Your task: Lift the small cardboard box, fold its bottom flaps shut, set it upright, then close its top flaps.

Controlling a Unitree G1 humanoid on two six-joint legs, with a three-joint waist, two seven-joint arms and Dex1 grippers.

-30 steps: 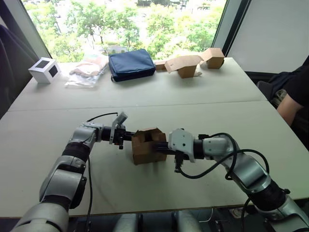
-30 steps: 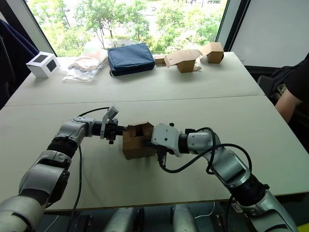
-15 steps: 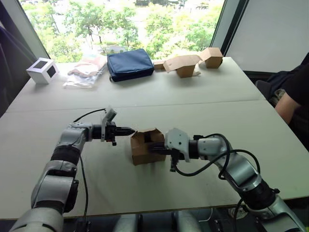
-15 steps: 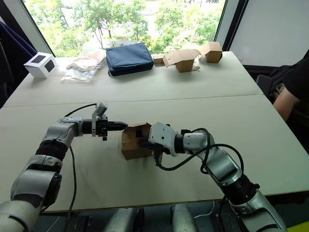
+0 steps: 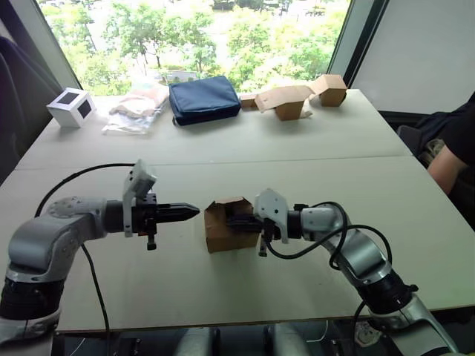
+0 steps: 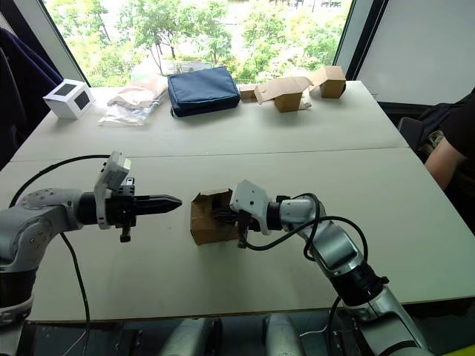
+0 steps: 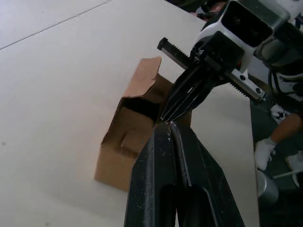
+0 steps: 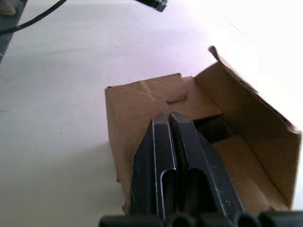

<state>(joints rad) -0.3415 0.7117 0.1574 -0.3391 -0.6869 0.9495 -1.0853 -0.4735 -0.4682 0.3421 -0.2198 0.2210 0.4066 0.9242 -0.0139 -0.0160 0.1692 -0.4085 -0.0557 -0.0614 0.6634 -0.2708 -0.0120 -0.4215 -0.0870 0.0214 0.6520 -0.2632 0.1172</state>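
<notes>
White table [image 5: 312, 159] by a window: box [image 5: 225, 226] upright mid-table, top flaps [image 5: 231, 204] partly up, no print readable; right gripper [image 5: 236, 221] pressed closed over its top, left gripper [image 5: 191, 212] closed, just beside it.

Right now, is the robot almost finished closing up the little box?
Nearly, but not yet. The small cardboard box already stands upright on the table. The right gripper, shut, presses at its top, where the top flaps gape, one standing up. The left gripper, shut, hangs beside the box, not touching. Closing the top is left.
</notes>
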